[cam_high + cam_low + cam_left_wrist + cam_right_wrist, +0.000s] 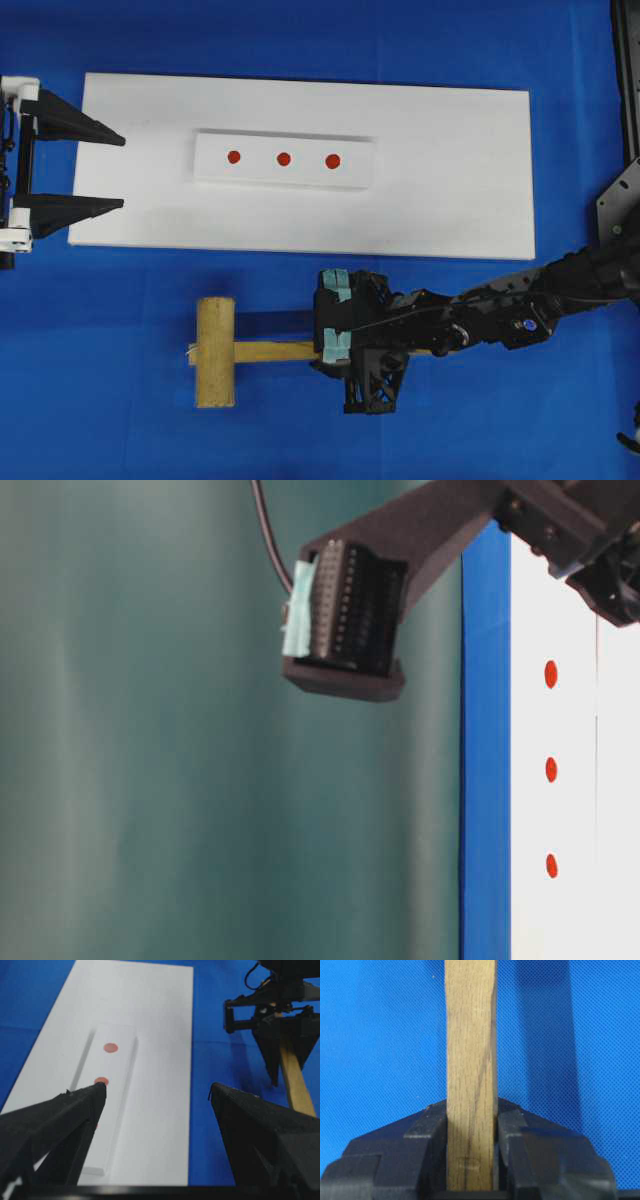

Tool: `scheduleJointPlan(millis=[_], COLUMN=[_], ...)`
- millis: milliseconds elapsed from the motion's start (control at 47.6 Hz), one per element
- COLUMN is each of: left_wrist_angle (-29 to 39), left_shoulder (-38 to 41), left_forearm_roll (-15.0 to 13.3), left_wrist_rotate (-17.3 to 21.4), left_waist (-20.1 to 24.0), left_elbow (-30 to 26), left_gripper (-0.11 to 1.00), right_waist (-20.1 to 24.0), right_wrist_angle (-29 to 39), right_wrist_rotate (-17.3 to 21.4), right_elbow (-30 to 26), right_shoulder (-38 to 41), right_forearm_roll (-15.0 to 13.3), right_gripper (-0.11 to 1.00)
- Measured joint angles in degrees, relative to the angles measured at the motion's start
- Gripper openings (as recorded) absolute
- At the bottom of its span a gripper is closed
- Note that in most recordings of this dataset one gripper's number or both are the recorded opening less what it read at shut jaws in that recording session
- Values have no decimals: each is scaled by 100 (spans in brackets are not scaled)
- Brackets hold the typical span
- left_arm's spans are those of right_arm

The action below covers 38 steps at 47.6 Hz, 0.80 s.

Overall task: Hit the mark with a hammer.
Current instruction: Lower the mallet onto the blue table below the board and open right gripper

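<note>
Plainly unpainted, the tan wooden hammer [215, 352] has a thick cylindrical head and flat handle; it sits over the blue desk [100, 420], below the white board [450, 170]. The right hand [335, 330] clamps its handle; the left hand [118, 172] stands apart.

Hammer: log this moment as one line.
hammer: on blue cloth, off board | right gripper: shut on handle | left gripper: open, idle at white board edge | red marks: unhit

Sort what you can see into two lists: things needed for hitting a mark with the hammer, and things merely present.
Needed:
hammer
right gripper, shut on its handle
red marks on the white strip

Merely present:
left gripper, open, idle
white board
blue cloth
</note>
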Motion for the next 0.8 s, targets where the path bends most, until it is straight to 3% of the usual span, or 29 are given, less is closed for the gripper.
scheduleJointPlan(millis=[567,651,798], left_wrist_angle=[0,0,9], left_shoulder=[-9,-9,-9], left_forearm_roll=[0,0,0], left_wrist_rotate=[0,0,0], left_waist=[9,9,9], left_elbow=[9,0,26], left_gripper=[82,82,82], right_waist=[-70,-79,-79], right_wrist_angle=[62,53,44], right_wrist_rotate=[0,0,-9], right_elbow=[-9,-9,-62], right_shoulder=[0,0,-9], right_forearm_roll=[70,132,158], right_gripper=[8,22,62])
